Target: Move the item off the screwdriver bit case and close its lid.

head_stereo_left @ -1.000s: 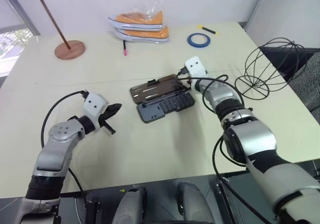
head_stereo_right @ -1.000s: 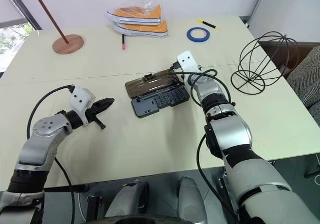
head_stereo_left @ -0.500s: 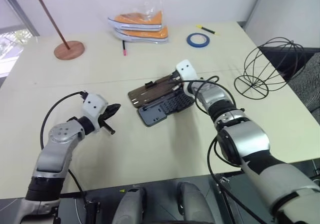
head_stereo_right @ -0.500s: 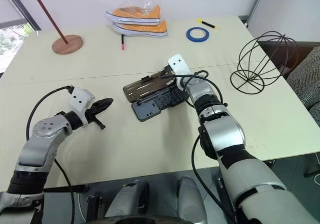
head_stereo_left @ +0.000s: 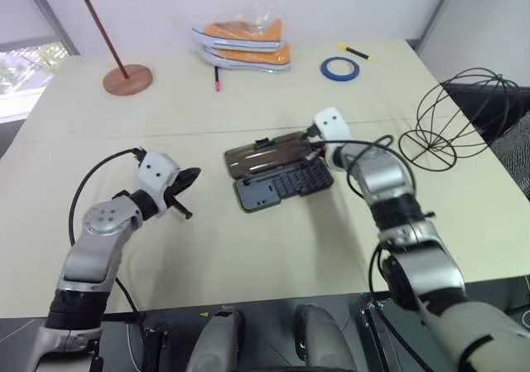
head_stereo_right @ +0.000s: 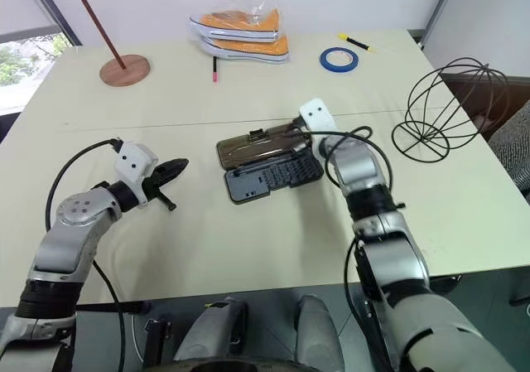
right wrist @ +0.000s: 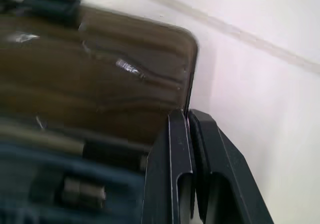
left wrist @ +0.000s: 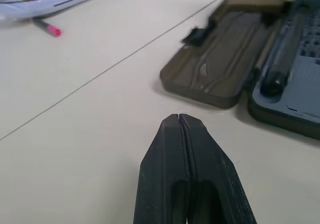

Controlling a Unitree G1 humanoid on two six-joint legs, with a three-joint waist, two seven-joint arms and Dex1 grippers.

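Observation:
The screwdriver bit case (head_stereo_left: 281, 188) lies open at the table's middle, its dark grey tray of bits toward me. Its smoky brown lid (head_stereo_left: 267, 153) is folded out behind the tray. My right gripper (head_stereo_left: 315, 146) is shut at the lid's right end, and in the right wrist view the fingertips (right wrist: 176, 121) pinch the lid's rim (right wrist: 188, 84). The item (head_stereo_left: 466, 111), a black wire globe frame, stands apart from the case near the table's right edge. My left gripper (head_stereo_left: 189, 179) is shut and holds nothing, hovering left of the case and pointing at the lid (left wrist: 220, 69).
Along the table's back stand a wooden stand (head_stereo_left: 127, 79), orange shoes in a clear bag (head_stereo_left: 244, 45), a pink pen (head_stereo_left: 217, 79), a blue tape roll (head_stereo_left: 339, 68) and a yellow marker (head_stereo_left: 354, 51). Bare tabletop lies in front of the case.
My right gripper has shut at the lid's right end and drawn back toward me. The head camera has shifted a little. The left arm has kept still.

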